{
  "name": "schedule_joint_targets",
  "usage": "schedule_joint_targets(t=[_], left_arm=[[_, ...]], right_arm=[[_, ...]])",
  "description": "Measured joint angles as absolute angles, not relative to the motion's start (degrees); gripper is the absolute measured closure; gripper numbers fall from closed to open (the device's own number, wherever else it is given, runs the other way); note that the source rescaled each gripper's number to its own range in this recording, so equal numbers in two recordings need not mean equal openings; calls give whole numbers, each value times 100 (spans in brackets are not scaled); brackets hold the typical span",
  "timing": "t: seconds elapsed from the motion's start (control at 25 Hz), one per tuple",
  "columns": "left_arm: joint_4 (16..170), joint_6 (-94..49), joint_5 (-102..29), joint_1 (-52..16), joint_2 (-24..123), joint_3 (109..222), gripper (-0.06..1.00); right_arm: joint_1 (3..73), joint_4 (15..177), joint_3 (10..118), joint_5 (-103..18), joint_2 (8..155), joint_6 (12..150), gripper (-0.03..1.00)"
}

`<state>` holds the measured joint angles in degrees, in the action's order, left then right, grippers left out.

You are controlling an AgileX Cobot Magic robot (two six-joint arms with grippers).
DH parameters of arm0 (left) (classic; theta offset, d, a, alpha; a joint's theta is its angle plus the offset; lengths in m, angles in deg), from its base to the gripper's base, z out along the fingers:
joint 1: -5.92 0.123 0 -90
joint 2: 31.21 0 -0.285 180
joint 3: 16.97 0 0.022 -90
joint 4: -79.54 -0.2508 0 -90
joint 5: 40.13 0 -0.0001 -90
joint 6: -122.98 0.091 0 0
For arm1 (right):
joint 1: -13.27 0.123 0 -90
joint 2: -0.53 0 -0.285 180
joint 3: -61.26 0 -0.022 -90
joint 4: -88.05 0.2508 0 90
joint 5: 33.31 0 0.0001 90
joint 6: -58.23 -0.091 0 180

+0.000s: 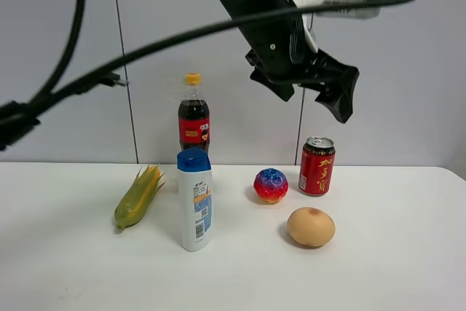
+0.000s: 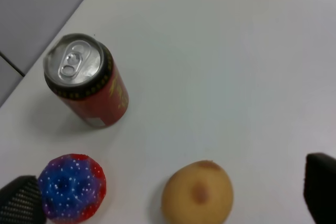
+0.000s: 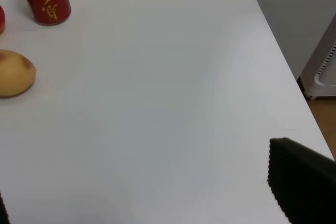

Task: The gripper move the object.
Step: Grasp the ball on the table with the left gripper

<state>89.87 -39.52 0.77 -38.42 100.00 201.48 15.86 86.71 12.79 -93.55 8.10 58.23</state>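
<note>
The ball (image 1: 271, 185), blue-purple on top and red-orange below, sits on the white table (image 1: 393, 274) between the shampoo bottle and the red can. It also shows in the left wrist view (image 2: 71, 187). My left gripper (image 1: 309, 92) hangs open and empty high above the can and the ball. In the left wrist view its jaws (image 2: 168, 195) stand wide apart, with one fingertip (image 2: 21, 203) beside the ball. My right gripper (image 3: 152, 198) is open and empty over the right part of the table; it does not show in the exterior view.
A red can (image 1: 317, 166) stands right of the ball. A tan peach-like fruit (image 1: 311, 226) lies in front of it. A white shampoo bottle (image 1: 195, 200), a corn cob (image 1: 138, 197) and a cola bottle (image 1: 194, 114) stand to the left. The table's right edge (image 3: 278, 51) is near.
</note>
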Motion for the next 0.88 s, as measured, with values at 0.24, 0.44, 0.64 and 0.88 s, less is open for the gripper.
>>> schedule_joint_targets(t=[0.24,0.44,0.64,0.88], left_arm=[[8520,-3920,-826,-3836,10718,20155,-6],[8288,-3867,-1253,-3836,11057,20155,-6],[8263,-3850,-1715,-3794,11264,20155,-6],[8263,-3850,-1796,-3493,11584,20155,-6]], right_arm=[[1586,8671,1279,-9355,810,5823,-3],[1586,8671,1279,-9355,810,5823,-3],[1586,8671,1279,-9355,810,5823,-3],[1586,8671,1279,-9355,810,5823,-3]])
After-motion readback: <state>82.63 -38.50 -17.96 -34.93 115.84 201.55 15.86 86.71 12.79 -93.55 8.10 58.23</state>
